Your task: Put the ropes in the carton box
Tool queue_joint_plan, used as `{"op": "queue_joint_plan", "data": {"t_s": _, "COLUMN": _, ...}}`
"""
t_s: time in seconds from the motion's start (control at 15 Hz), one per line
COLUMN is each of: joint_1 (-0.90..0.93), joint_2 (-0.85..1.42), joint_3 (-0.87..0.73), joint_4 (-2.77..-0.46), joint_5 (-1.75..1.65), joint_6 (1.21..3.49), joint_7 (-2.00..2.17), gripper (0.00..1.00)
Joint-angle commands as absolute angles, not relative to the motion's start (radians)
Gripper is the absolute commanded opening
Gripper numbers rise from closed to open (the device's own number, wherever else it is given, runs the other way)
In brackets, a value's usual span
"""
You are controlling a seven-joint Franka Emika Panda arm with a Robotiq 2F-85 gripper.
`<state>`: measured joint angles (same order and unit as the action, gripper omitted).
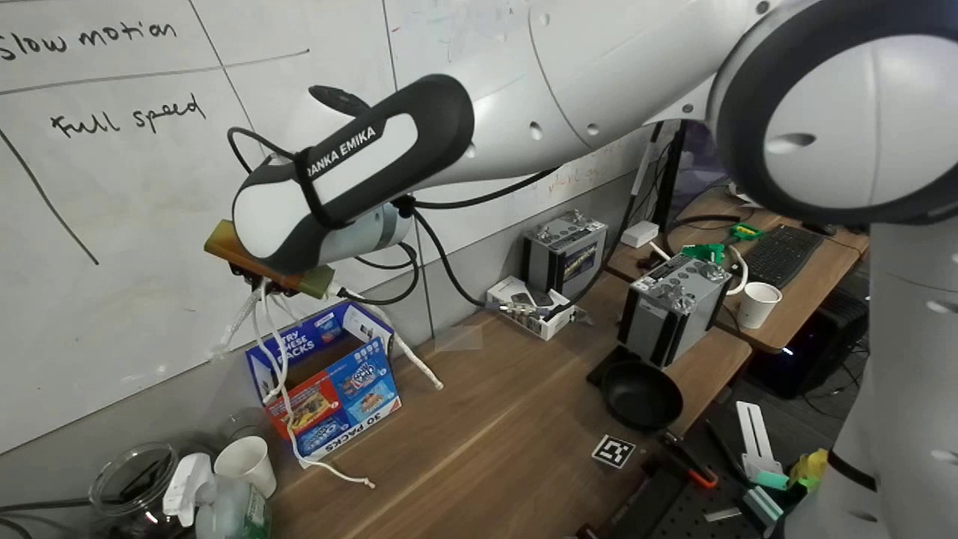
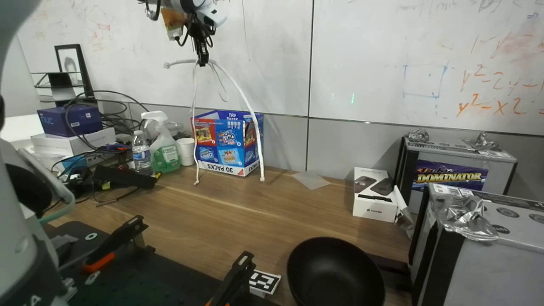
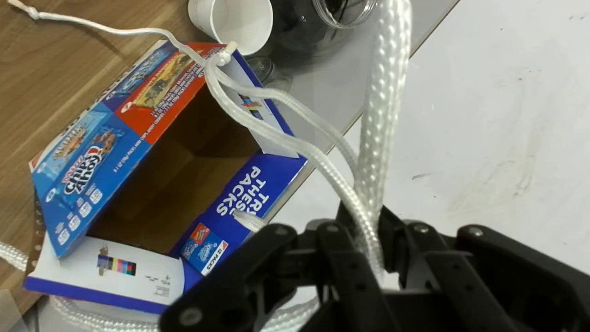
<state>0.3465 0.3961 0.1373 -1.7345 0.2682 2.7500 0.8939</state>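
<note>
- Gripper: pinches the white braided ropes above the wooden table.
- Ropes: hang from the gripper; two lower ends fall outside the snack carton.
- Snack carton: stands open-topped on the table, with a white cup just beside it.

Carton box: “30 PACKS”; whiteboard: “Full speed”

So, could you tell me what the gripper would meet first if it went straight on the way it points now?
Probably the carton box, around the flap nearest the whiteboard; depth is unclear, so the gripper could meet the whiteboard itself first.
</note>
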Motion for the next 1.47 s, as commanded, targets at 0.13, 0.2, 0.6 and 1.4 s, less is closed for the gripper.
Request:
{"op": "queue_joint_plan", "data": {"t_s": 0.13, "joint_1": 0.352, "joint_2": 0.562, "joint_3": 0.117, "joint_4": -1.602, "joint_5": 0.253, "joint_6": 2.762, "joint_7": 0.909, "gripper": 0.02}}
{"op": "queue_joint_plan", "data": {"t_s": 0.2, "joint_1": 0.347, "joint_2": 0.582, "joint_3": 0.112, "joint_4": -1.583, "joint_5": 0.256, "joint_6": 2.750, "joint_7": 0.906, "gripper": 0.02}}
{"op": "queue_joint_plan", "data": {"t_s": 0.6, "joint_1": 0.344, "joint_2": 0.725, "joint_3": 0.055, "joint_4": -1.461, "joint_5": 0.249, "joint_6": 2.729, "joint_7": 0.920, "gripper": 0.02}}
{"op": "queue_joint_plan", "data": {"t_s": 1.4, "joint_1": 0.337, "joint_2": 0.921, "joint_3": -0.016, "joint_4": -1.245, "joint_5": 0.212, "joint_6": 2.497, "joint_7": 1.038, "gripper": 0.02}}
